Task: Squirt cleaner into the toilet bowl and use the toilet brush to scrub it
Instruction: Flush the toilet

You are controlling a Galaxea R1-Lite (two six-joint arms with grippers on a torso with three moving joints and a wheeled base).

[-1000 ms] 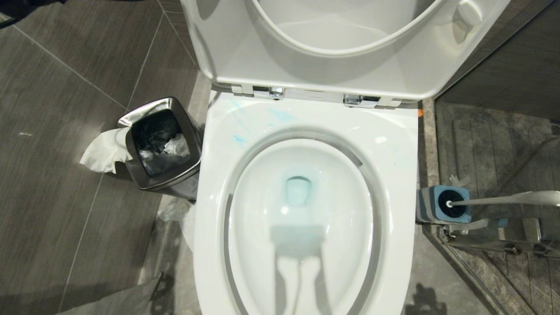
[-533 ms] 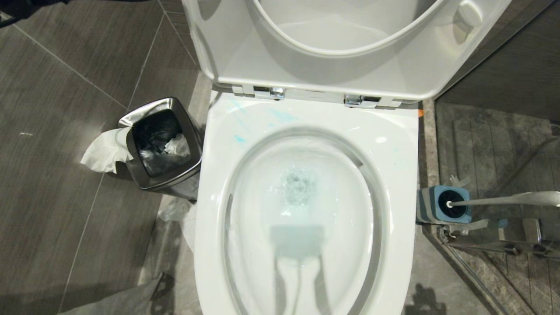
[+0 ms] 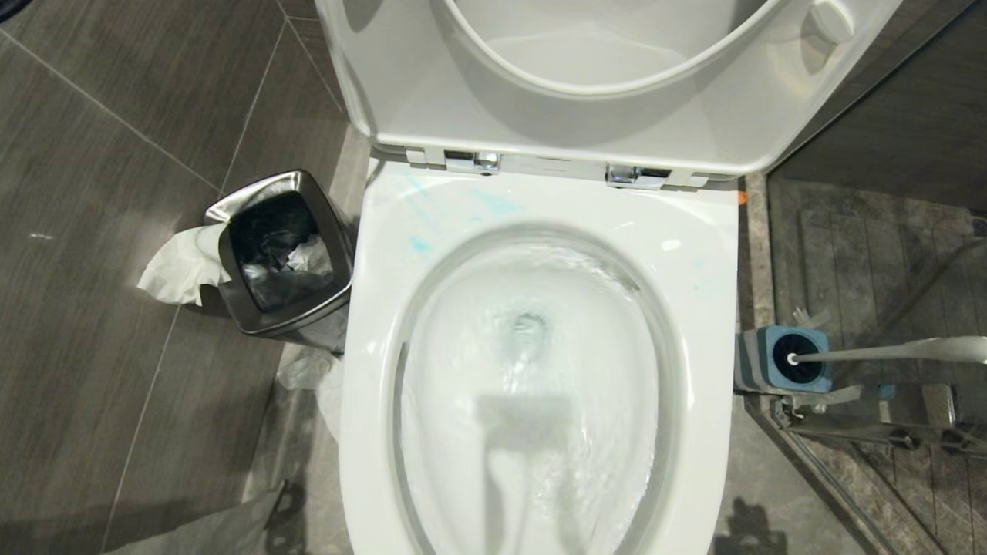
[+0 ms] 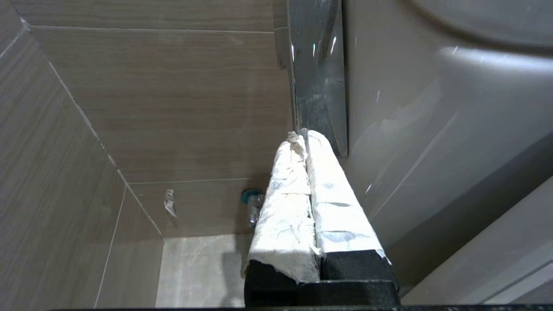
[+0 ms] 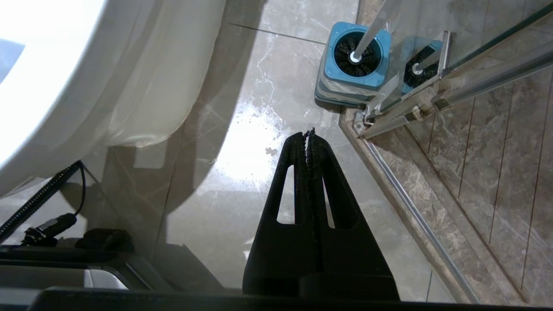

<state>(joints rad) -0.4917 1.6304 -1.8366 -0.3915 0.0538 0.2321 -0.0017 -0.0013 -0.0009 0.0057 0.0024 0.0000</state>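
With both hands clenched empty, we risked leaving cleaner point(image 3: 420, 245) on the rim while water swirled in the bowl point(image 3: 540, 223) and the brush point(image 3: 887, 351) sat in its holder point(image 3: 752, 362).

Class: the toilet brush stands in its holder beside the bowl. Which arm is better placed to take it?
Probably the right. The right gripper, jaws shut and empty, hangs over the floor near the toilet brush; the left gripper faces the tiled wall.

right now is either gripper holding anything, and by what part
Nothing is held. The left gripper and right gripper are both shut on nothing; the toilet brush sits in its holder.
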